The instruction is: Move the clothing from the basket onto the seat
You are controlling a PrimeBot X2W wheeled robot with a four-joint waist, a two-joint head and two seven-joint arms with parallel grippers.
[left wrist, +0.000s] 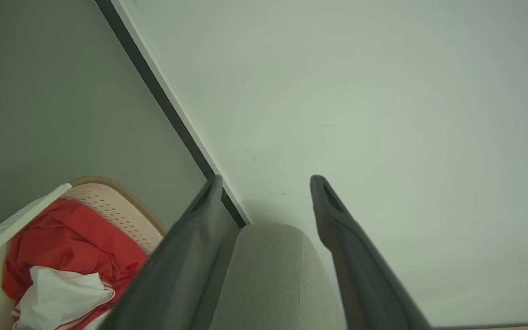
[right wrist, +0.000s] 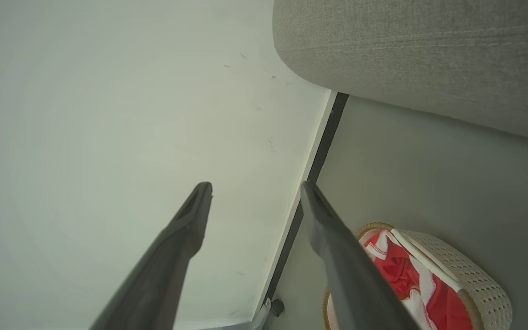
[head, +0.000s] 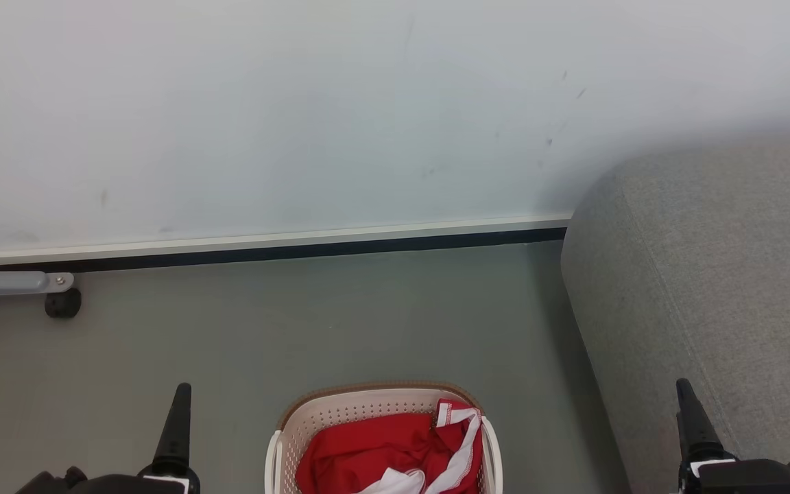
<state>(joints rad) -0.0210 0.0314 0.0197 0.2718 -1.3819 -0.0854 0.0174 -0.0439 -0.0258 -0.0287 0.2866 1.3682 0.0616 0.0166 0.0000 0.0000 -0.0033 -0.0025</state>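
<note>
The clothing (head: 367, 446), bright red with white trim, lies bunched inside the cream basket (head: 340, 401), which stands on the floor at the bottom centre of the head view. The grey fabric seat (head: 724, 274) rises to the right of the basket. One dark finger (head: 177, 425) of my left gripper stands left of the basket, and a finger (head: 693, 418) of my right gripper stands in front of the seat. In the left wrist view my left gripper (left wrist: 268, 178) is open and holds nothing, with the clothing (left wrist: 71, 233) at its lower left. My right gripper (right wrist: 255, 184) is open too, apart from the basket (right wrist: 475, 284).
A pale wall (head: 367, 103) with a dark skirting strip (head: 271, 250) closes the far side. A grey metal leg with a black castor (head: 62, 302) sits at the left by the wall. Grey-green floor (head: 367, 315) lies between basket and wall.
</note>
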